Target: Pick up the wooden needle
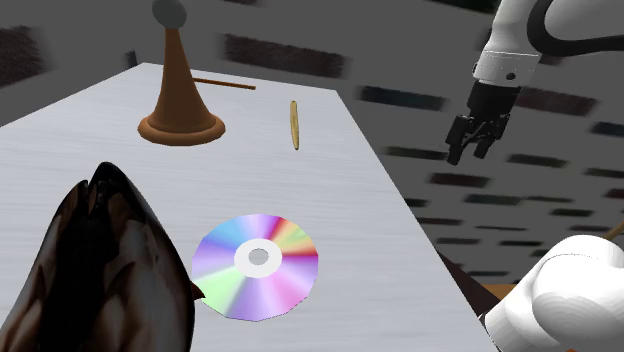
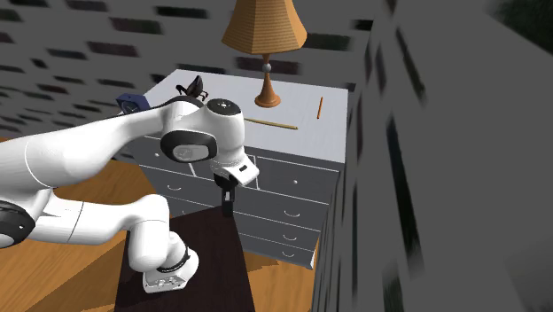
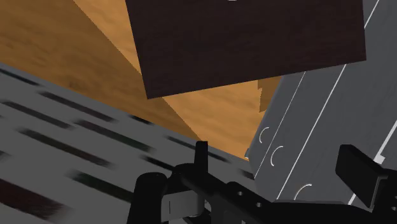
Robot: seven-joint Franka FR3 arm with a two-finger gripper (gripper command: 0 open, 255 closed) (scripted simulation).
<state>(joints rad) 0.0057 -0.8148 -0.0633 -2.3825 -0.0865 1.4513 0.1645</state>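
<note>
The wooden needle (image 1: 294, 125) is a pale tan, tapered stick lying flat on the grey dresser top (image 1: 90, 130), near its right edge in the shoulder view. In the second exterior view the needle (image 2: 270, 123) lies along the dresser's front edge, just before the lamp. My gripper (image 1: 471, 150) hangs in the air off that edge, to the right of the needle, open and holding nothing. The second exterior view puts the gripper (image 2: 228, 209) below the top, in front of the drawers. In the wrist view the gripper (image 3: 273, 153) points down at the floor.
A brown lamp base (image 1: 180, 110) stands left of the needle, with a thin darker stick (image 1: 222, 84) behind it. A shiny disc (image 1: 256, 265) and a dark lumpy object (image 1: 105, 270) lie nearer the camera. The dark stand top (image 3: 248, 44) and grey drawers (image 3: 318, 121) lie under the hand.
</note>
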